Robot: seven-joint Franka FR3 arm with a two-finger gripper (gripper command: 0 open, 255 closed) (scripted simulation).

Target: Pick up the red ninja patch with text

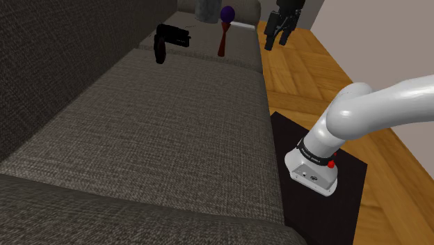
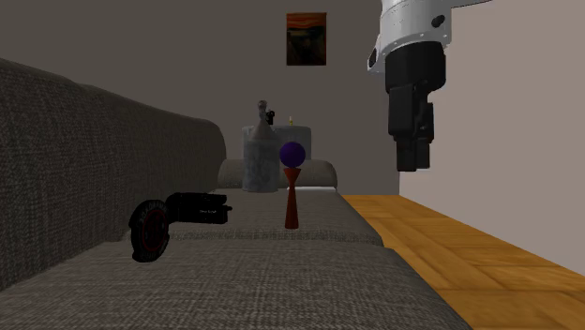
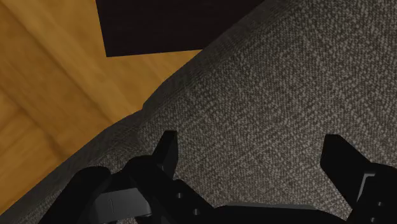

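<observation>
A dark round patch with a reddish rim (image 2: 148, 232) stands on edge on the sofa seat, leaning against a black boxy object (image 2: 197, 208). The shoulder view shows the patch (image 1: 161, 50) far up the seat, by the backrest. My black gripper (image 1: 276, 40) hangs in the air over the sofa's front edge, well off to the shoulder view's right of the patch. It also shows high at the right of the second exterior view, gripper (image 2: 411, 161) pointing down. In the wrist view the gripper (image 3: 254, 159) is open, its fingers (image 3: 167, 149) apart over bare grey cushion, holding nothing.
A purple ball on a red stem (image 2: 292, 187) stands upright on the seat near the patch. A grey vase-like piece (image 2: 263, 155) sits behind it at the sofa's far end. Wooden floor (image 1: 313, 76) borders the seat edge. The black stand (image 1: 327, 202) is by the sofa.
</observation>
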